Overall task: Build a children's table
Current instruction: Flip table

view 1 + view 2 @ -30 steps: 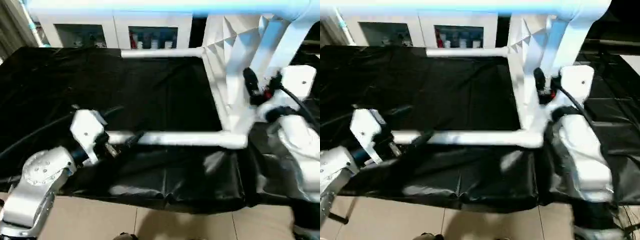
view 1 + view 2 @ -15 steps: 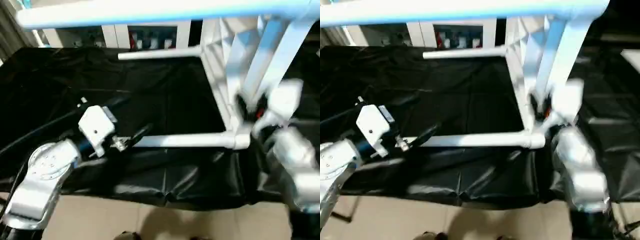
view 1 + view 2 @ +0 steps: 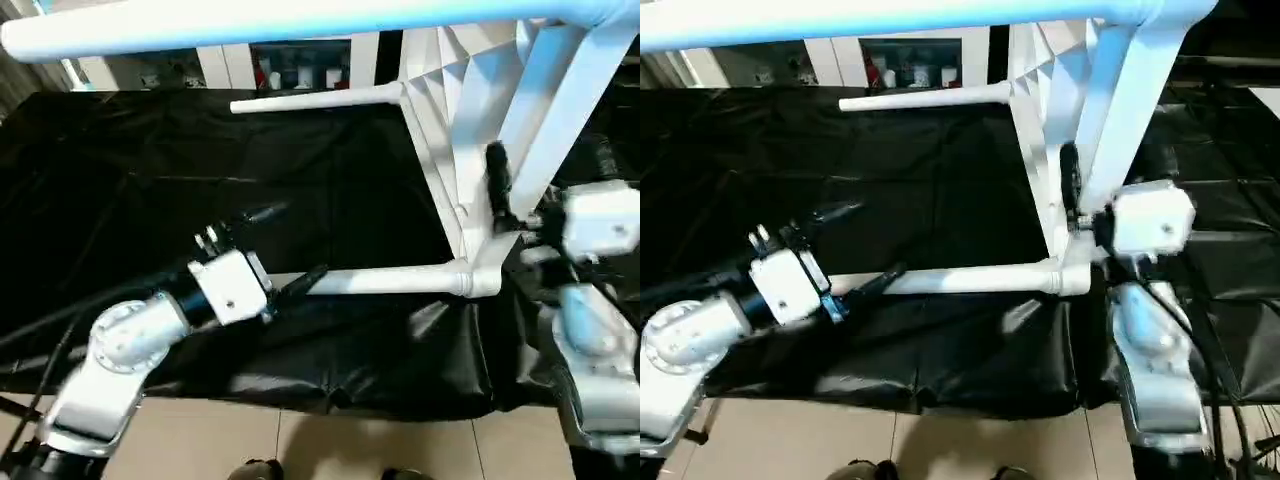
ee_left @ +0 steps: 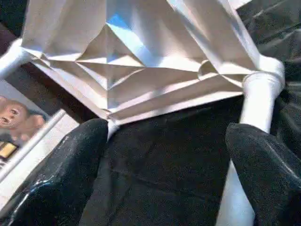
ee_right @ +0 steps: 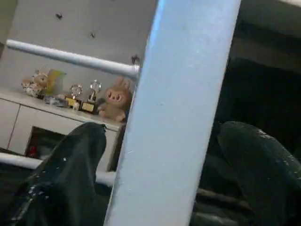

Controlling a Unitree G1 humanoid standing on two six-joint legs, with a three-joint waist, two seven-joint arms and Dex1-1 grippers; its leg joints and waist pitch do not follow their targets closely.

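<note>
The left tool (image 3: 290,255) sits low over the black bench (image 3: 150,170), its two black fingers (image 4: 70,165) spread wide, holding nothing. One finger tip is close to the end of a white leg (image 3: 390,280) that lies flat across the bench. The table top (image 3: 450,110) stands up on its edge toward the right, with its legs sticking out to the left. The right tool (image 5: 160,165) is wide too, with the edge of the white table top between its fingers, not gripped
</note>
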